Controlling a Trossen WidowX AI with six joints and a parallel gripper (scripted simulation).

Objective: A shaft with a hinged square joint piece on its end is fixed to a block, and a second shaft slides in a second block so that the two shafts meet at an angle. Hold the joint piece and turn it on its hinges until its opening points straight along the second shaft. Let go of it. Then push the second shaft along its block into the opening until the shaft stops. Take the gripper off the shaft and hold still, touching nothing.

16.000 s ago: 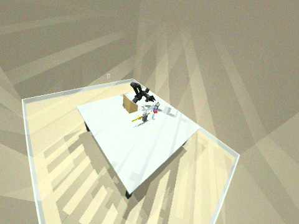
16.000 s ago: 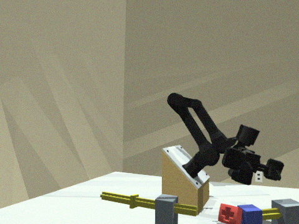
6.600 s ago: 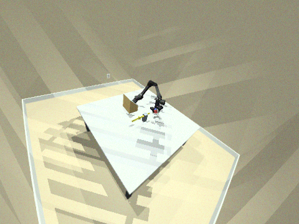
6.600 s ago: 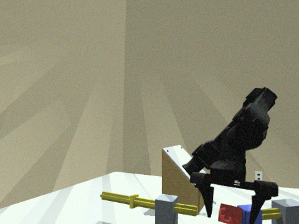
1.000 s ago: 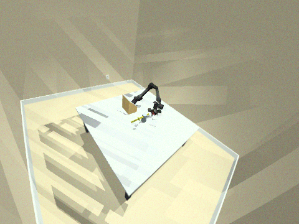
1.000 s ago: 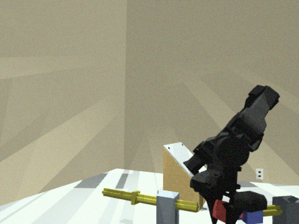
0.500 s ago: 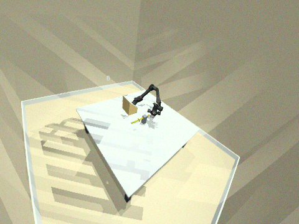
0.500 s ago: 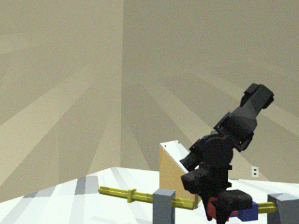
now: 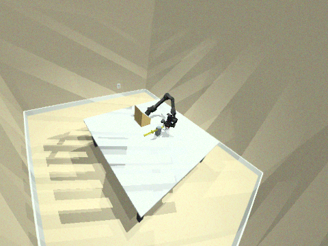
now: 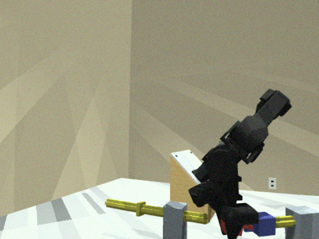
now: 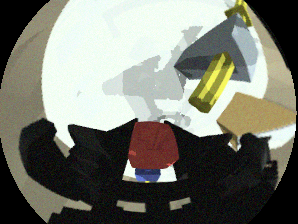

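The red joint piece (image 11: 154, 151) sits clamped in the claw (image 11: 153, 163), whose fingers are closed against it from both sides and stopped partway by its width. In the wrist view the red piece fills the gap between the dark fingers, with a blue part (image 11: 148, 175) showing just beneath it. In the exterior view the claw (image 10: 234, 226) hangs low over the table (image 10: 100, 216), a sliver of the red joint piece (image 10: 223, 227) visible at its left edge and the blue block (image 10: 266, 223) touching it on the right. A short yellow shaft (image 10: 286, 220) runs from the blue block into a grey block (image 10: 304, 220) at the right edge.

To the left, the second yellow shaft (image 10: 149, 210) lies through another grey block (image 10: 174, 219), its near end short of the claw. In the wrist view this shaft's end (image 11: 212, 86) points out of its grey block (image 11: 220, 50) toward the claw, apart from the red piece and at an angle to it.

Behind stands a tan wedge-shaped block (image 10: 181, 182) with a white sloped face. From the top view the arm (image 9: 164, 102) arches over from beside the wedge (image 9: 141, 117) down to the parts near the far end of the white table (image 9: 154, 164).
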